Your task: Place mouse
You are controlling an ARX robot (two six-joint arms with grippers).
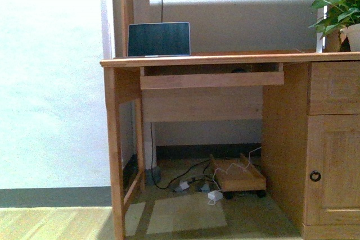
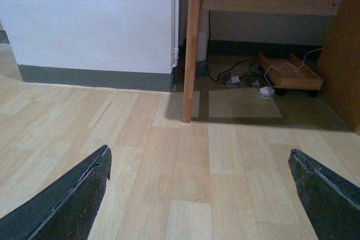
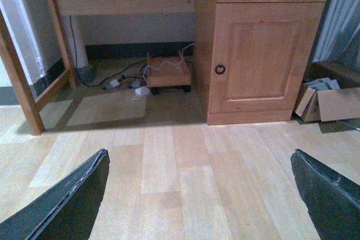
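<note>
Two empty grippers, left gripper (image 2: 198,153) and right gripper (image 3: 198,153), are hanging fingers wide; you are starting out, likely needing the mouse (image 1: 238,70) on the far desk tray (image 1: 212,79)

You see the wooden desk (image 1: 225,59); on its top stand a laptop (image 1: 158,39) and a potted plant (image 1: 343,9); the mouse (image 1: 238,71) lies on its pull-out tray (image 1: 211,80).

matte black, wedge-shaped jaws on both wrists, with rough, pale-flecked edges
</note>
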